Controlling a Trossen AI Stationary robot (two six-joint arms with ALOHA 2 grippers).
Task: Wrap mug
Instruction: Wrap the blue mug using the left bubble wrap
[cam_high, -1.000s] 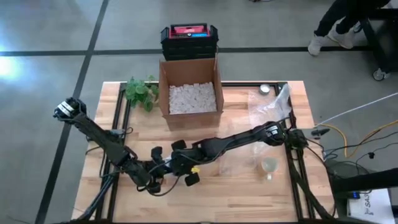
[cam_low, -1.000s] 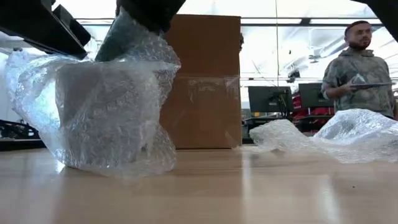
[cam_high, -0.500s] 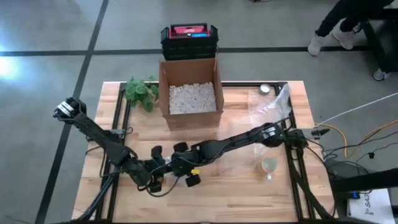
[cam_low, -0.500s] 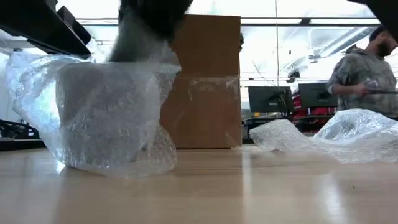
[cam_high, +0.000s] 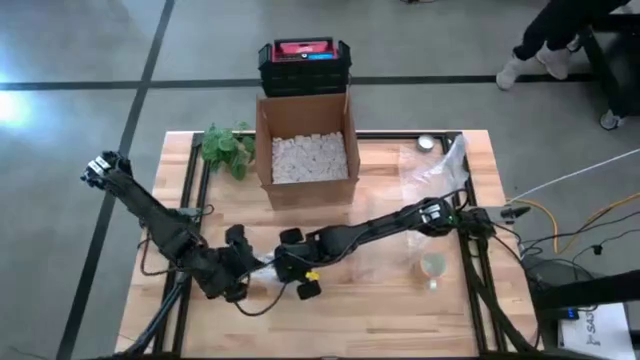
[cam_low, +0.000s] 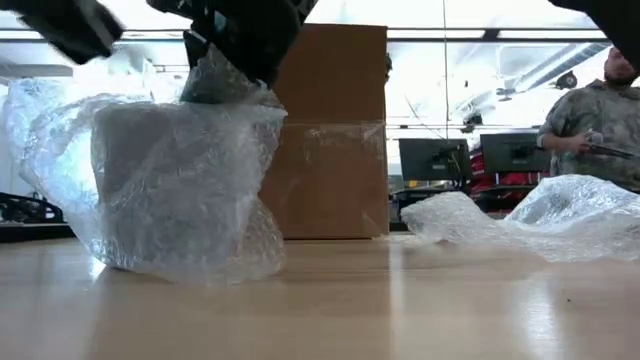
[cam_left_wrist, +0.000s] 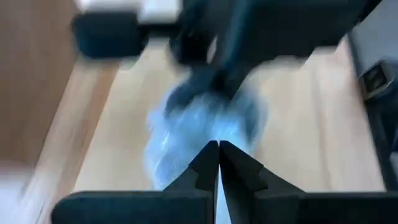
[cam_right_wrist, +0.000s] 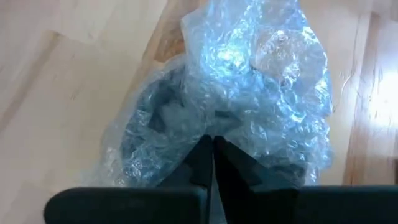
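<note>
The mug (cam_low: 165, 175) stands on the table as a grey shape inside a clear bubble wrap bundle (cam_low: 170, 190), near the front left in the high view (cam_high: 266, 268). My right gripper (cam_right_wrist: 212, 147) sits over the bundle's top, shut on the gathered wrap. My left gripper (cam_left_wrist: 218, 149) is shut just left of the bundle (cam_high: 236, 266). In the low view it shows blurred, up and clear of the wrap (cam_low: 60, 22). My right gripper pinches the gathered top of the bubble wrap (cam_low: 222, 85) between its two fingers, several layers bunched together. It comes from above, slanting in from the table's right. The bundle stands upright with its bottom on the table, the wrap drawn up over the mug.
An open cardboard box of white packing pieces (cam_high: 305, 152) stands at the far middle, with a black and red case (cam_high: 304, 58) behind it and a green plant (cam_high: 225, 146) to its left. A loose bubble wrap sheet (cam_high: 438, 175) and a second mug (cam_high: 432, 266) lie right. A person (cam_low: 600, 110) stands beyond the table.
My left gripper has pulled away from the bundle toward the table's left edge, rising a little. My right gripper stays over the bundle on the gathered wrap, and the wrapped mug has kept its place.
</note>
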